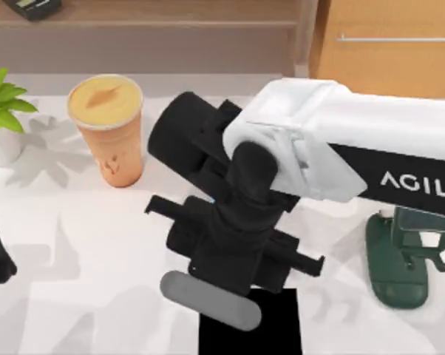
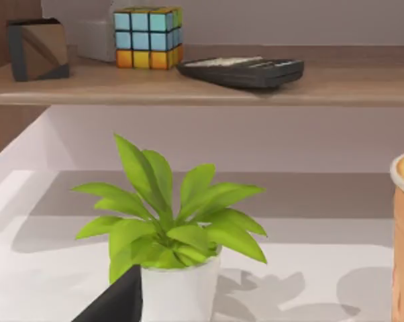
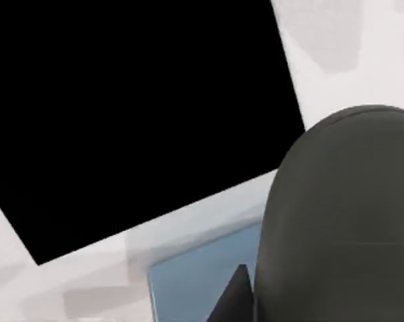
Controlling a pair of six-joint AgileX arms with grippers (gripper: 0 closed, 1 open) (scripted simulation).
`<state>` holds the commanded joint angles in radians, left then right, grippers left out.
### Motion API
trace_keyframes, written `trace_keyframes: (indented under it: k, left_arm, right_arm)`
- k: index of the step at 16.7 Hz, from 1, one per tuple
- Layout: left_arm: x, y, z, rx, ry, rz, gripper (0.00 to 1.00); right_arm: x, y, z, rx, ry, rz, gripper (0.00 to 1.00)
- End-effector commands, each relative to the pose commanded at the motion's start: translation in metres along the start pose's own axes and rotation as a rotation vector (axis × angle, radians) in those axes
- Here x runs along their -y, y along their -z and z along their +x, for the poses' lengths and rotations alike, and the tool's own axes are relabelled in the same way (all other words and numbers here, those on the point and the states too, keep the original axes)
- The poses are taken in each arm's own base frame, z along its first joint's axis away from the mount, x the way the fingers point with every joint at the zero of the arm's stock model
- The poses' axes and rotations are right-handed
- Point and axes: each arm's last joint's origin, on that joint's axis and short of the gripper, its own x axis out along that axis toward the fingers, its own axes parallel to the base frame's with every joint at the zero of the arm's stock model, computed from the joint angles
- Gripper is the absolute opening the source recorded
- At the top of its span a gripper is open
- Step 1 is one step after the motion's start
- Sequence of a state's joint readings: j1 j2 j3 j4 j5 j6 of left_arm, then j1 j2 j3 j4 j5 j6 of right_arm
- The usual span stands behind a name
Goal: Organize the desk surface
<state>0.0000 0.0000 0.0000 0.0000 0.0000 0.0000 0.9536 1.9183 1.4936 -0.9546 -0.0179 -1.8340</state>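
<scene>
The right gripper point(image 1: 208, 296) hovers over the broad white desk surface point(image 1: 75, 296), carrying a grey rounded oblong object point(image 1: 210, 299) toward the small black square mat point(image 1: 267, 329); finger opening cannot be determined. Judged next: lower it onto the mat. The orange paper cup point(image 1: 108, 129) and dark green stapler point(image 1: 400, 259) stand clear.

Right arm point(image 1: 341, 148) reaches across desk surface point(image 1: 75, 251) above black mat point(image 1: 274, 333). Orange cup point(image 1: 108, 129) beside potted plant point(image 1: 2, 111), left. Green stapler point(image 1: 400, 259), right. Cabinet point(image 1: 389, 44) behind.
</scene>
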Motion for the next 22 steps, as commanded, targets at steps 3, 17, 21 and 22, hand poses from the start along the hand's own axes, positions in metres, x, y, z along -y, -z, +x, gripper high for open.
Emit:
trace_keyframes:
  k: [3,17,21,22]
  left_arm:
    - [0.000,0.000,0.000,0.000,0.000,0.000,1.00]
    - [0.000,0.000,0.000,0.000,0.000,0.000,1.00]
    - [0.000,0.000,0.000,0.000,0.000,0.000,1.00]
    - [0.000,0.000,0.000,0.000,0.000,0.000,1.00]
  right_arm:
    - [-0.009,-0.015,0.021,0.027,-0.064,-0.179,0.00]
    - [-0.026,-0.020,0.057,0.073,-0.185,-0.331,0.00]
    - [-0.028,-0.020,0.065,0.076,-0.189,-0.334,0.00]
    - [-0.028,-0.020,0.065,0.076,-0.189,-0.334,0.00]
